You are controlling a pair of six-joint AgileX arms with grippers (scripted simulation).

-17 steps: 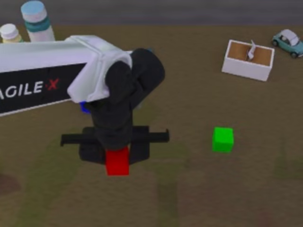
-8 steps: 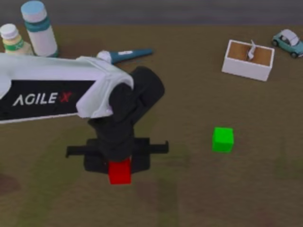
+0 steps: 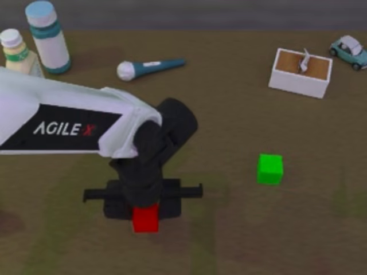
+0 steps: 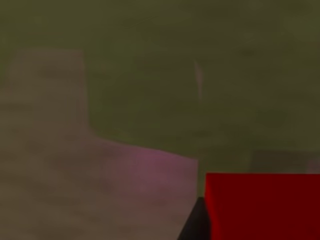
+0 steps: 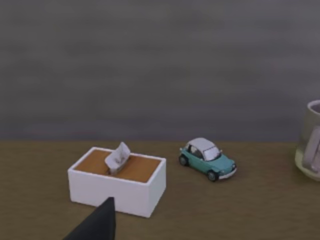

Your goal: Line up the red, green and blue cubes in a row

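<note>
At the upper left of the top view stand two bottles: a small cream bottle [image 3: 14, 50] with a white cap at the frame's edge, and just beside it a taller white bottle [image 3: 48, 38] with a pale blue cap and a teal band. A little to their right a teal-handled tool with a white head [image 3: 148, 67] lies flat on the brown bench [image 3: 321, 229].

The left arm [image 3: 69, 123], white with a black panel, reaches in from the left edge toward the lower middle of the frame. Its black left pincer [image 3: 145, 213] points down and is closed on the red cube [image 3: 145, 218], whose lower part shows beneath the black body. In the left wrist view the red cube [image 4: 262, 206] fills the lower right corner, with a dark finger [image 4: 196, 222] against its side and bare bench behind it.

The blue cube does not show in any view.

To the right of the middle of the top view, the green cube [image 3: 269, 169] sits alone on the bench, well apart from the red one and a little higher in the frame.

At the upper right, a white open box [image 3: 299, 73] with a brown inside holds a scrap of white paper, and a small teal toy car [image 3: 348, 51] stands near it at the edge. The right wrist view shows the same box [image 5: 119, 181] and car [image 5: 207, 159] with a grey wall behind, part of a pale mug [image 5: 311, 140] at the right edge, and one dark tip of the right pincer [image 5: 97, 222] at the bottom; whether that pincer is wide or narrow cannot be told.
</note>
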